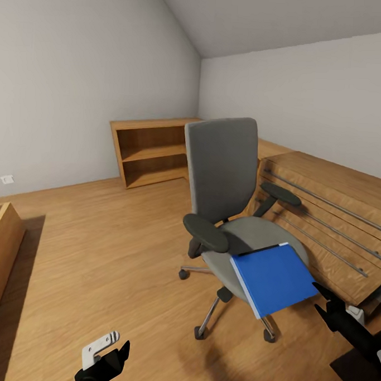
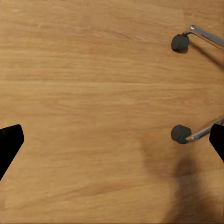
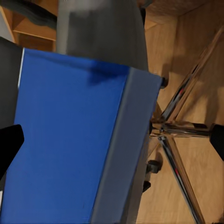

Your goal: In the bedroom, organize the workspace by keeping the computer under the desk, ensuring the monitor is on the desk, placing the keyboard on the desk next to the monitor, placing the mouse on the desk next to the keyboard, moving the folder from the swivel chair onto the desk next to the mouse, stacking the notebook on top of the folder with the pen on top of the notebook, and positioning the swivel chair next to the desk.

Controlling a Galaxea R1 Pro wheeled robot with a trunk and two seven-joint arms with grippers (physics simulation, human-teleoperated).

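Observation:
The grey swivel chair (image 1: 222, 164) stands mid-room on the wood floor, its black armrests toward me. The blue folder (image 1: 272, 278) lies flat on its seat, overhanging the front edge. My right gripper (image 1: 320, 298) is open just to the right of the folder's near corner. In the right wrist view the folder (image 3: 65, 140) spreads between the black fingertips (image 3: 9, 147), with the chair's metal star base (image 3: 179, 126) below. My left gripper (image 1: 112, 354) hangs low at the near left, open over bare floor (image 2: 93, 116), with two chair castors (image 2: 180, 134) beside it.
A low wooden open bookshelf (image 1: 150, 152) stands against the back wall. A wooden unit with metal rails (image 1: 329, 214) runs close along the chair's right. Another wooden piece (image 1: 0, 259) sits at the left edge. A wide stretch of floor (image 1: 98, 247) lies left of the chair.

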